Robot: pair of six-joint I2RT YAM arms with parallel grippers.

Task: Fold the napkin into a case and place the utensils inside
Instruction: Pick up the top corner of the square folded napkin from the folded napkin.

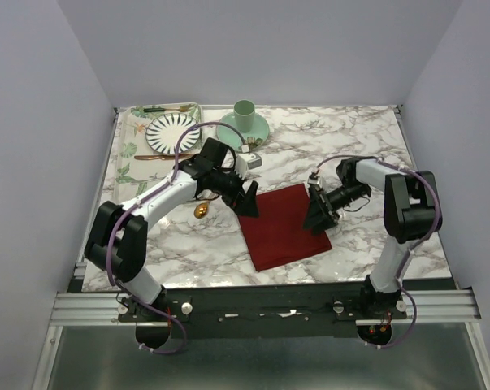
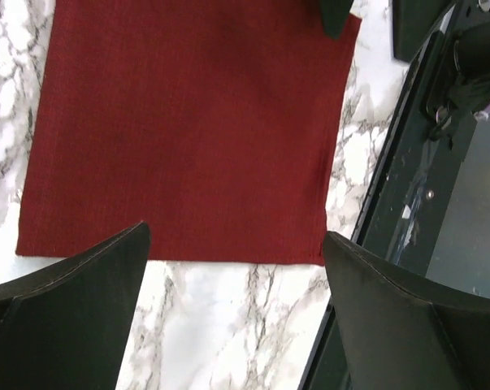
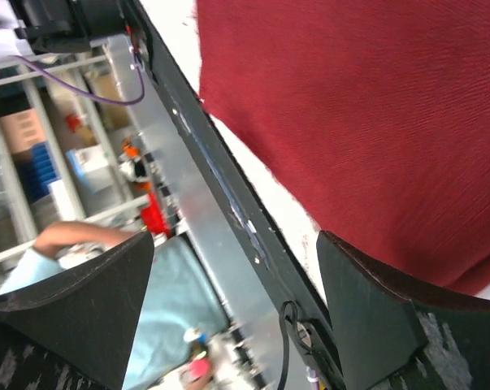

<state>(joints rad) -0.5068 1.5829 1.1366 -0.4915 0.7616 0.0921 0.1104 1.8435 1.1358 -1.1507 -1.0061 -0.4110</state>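
Note:
The dark red napkin (image 1: 286, 227) lies flat and unfolded on the marble table, turned at a slight angle. My left gripper (image 1: 249, 201) hovers open at its far left corner. In the left wrist view the napkin (image 2: 188, 122) fills the upper part, and the left gripper (image 2: 235, 244) holds nothing. My right gripper (image 1: 316, 213) stands open over the napkin's right edge. In the right wrist view the right gripper (image 3: 235, 240) is empty, with one finger (image 3: 366, 309) over the napkin (image 3: 375, 106). A small gold spoon (image 1: 201, 210) lies on the table under my left arm.
A striped plate (image 1: 173, 132) sits on a leaf-print placemat (image 1: 131, 158) at the back left, with a green-handled utensil (image 1: 167, 108) and a brown-gold one (image 1: 157, 157) beside it. A green cup on a saucer (image 1: 245, 119) stands behind. The black front rail (image 2: 407, 203) runs close to the napkin.

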